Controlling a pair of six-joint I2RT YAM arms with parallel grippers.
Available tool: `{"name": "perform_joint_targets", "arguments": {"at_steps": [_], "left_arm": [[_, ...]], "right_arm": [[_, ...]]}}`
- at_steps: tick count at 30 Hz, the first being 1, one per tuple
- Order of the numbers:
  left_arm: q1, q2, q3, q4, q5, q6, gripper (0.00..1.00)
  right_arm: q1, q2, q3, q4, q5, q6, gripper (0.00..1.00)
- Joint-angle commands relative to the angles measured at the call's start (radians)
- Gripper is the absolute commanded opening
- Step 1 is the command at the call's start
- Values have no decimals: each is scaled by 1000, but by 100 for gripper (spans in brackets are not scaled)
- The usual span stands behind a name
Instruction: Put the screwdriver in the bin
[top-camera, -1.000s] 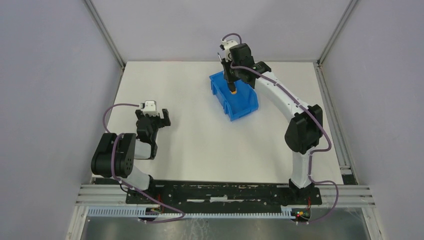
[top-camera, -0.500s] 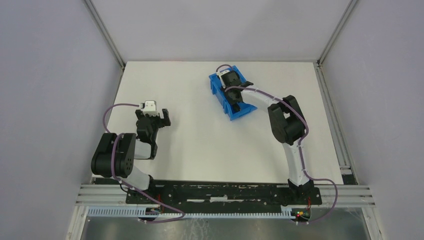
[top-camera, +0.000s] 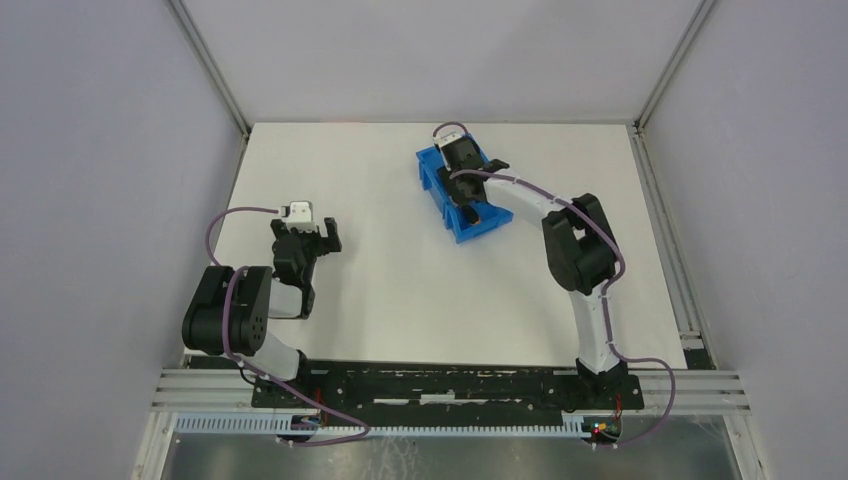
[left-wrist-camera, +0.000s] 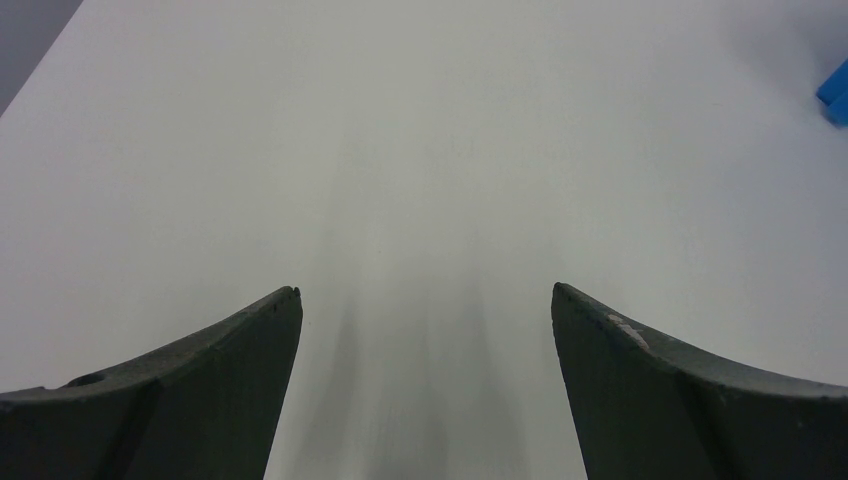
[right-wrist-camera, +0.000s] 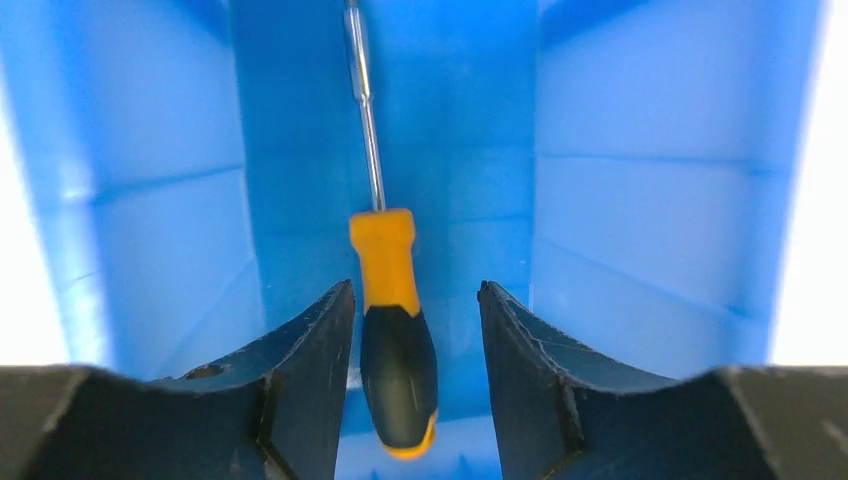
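Observation:
The blue bin (top-camera: 492, 221) stands on the white table at the back, right of centre. My right gripper (top-camera: 469, 207) reaches down inside it. In the right wrist view the screwdriver (right-wrist-camera: 385, 270), with its orange-and-black handle and thin grey shaft, lies along the bin floor (right-wrist-camera: 640, 200) between the fingers of my right gripper (right-wrist-camera: 415, 292). The jaws are parted, with a clear gap on the handle's right side. My left gripper (top-camera: 322, 238) is open and empty over the left of the table, far from the bin; it also shows in the left wrist view (left-wrist-camera: 425, 292).
The bin's walls close in on both sides of my right gripper. A blue corner of the bin (left-wrist-camera: 835, 95) shows at the right edge of the left wrist view. Grey enclosure walls and metal rails surround the table.
My right arm has come down from above the bin into it with the screwdriver. The screwdriver now lies on the bin floor between parted jaws. The left arm has not moved.

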Motion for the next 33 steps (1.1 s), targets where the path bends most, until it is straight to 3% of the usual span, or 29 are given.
{"name": "perform_joint_targets", "arguments": {"at_steps": [1,4,5,6,7,16,25,33], "left_arm": [[5,-17,0,26,7,-21,100],[5,-18,0,26,7,-22,100],[5,-18,0,26,7,-21,100],[5,-17,-1,26,7,-21,100],[5,-17,0,26,7,-21,100],[5,-17,0,26,7,-21,100],[5,-16,0,26,8,-21,100],[5,-16,-1,26,7,-21,100]], "right_arm": [[19,-214,84,12,40,-27,55],[18,-329,42,30,62,-47,63],[18,-368,15,38,78,-47,73],[18,-416,-15,50,95,-79,91],[16,-459,-60,70,105,-91,98],[-1,-976,-729,408,282,-90,98],[0,-1333,-1322,646,350,0,98],[0,-1435,-1459,695,354,10,98]]}}
